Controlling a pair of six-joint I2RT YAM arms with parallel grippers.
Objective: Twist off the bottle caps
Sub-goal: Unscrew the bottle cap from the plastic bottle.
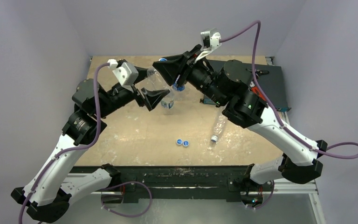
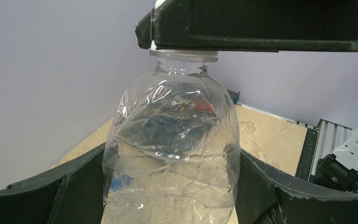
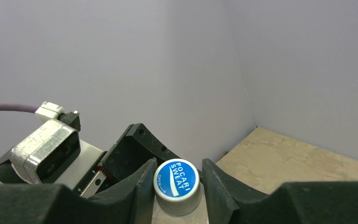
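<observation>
Overhead, right jaws mostly hide the blue cap (image 3: pixel 176 179) they pinch; left jaws clamp the crinkled bottle (image 2: pixel 172 140).

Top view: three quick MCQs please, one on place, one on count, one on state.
1. Where do the loose blue caps lie?
A. On the table, near its front edge
B. On a shelf above the table
C. On the floor

2. How many loose blue caps are on the table?
A. One
B. Two
C. Four

3. The clear bottle just right of those caps is:
A. Upright on its base
B. Standing on its neck
C. Lying on its side

Answers:
1 A: they rest on the bare tabletop, close to the front edge.
2 B: two small blue discs sit side by side.
3 C: its whole length runs flat along the table.
</observation>
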